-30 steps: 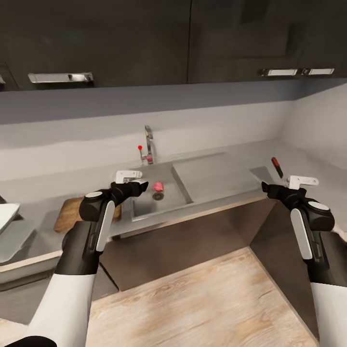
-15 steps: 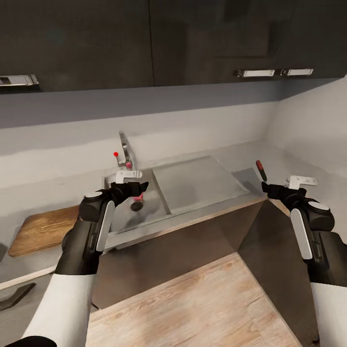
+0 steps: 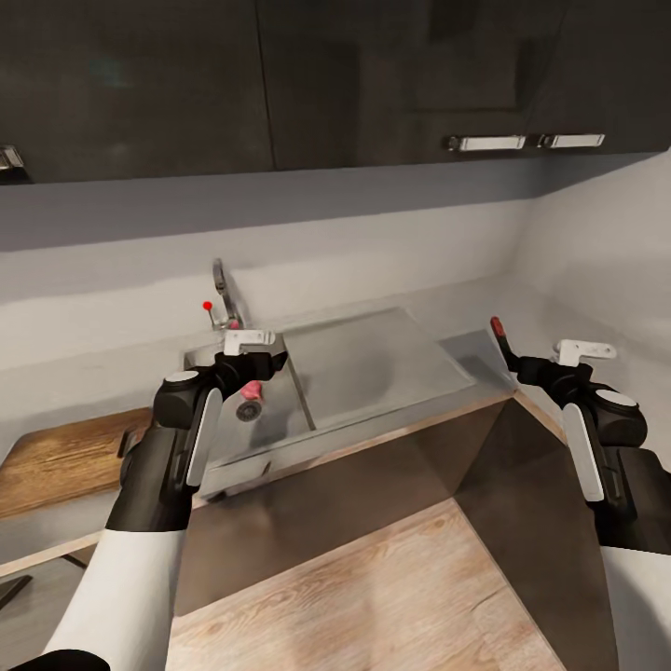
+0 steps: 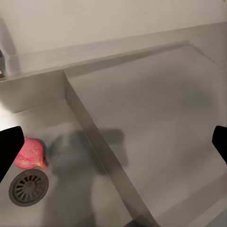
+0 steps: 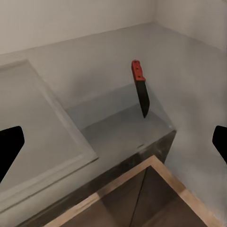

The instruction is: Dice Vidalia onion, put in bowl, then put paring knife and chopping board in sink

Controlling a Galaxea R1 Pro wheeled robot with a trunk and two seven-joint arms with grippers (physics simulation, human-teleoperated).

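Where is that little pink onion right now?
The Vidalia onion lies at the bottom of the sink, touching the round drain; in the head view it sits just beneath the left tool.

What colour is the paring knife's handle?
Red-orange, on the paring knife with its dark blade; the right wrist view shows it best.

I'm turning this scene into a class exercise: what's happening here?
A two-armed robot faces a kitchen sink. Its left end effector is open above the basin, where the Vidalia onion lies beside the drain. The right end effector is open and empty near the paring knife, which lies on the countertop. The chopping board sits left of the sink. Nothing is held.
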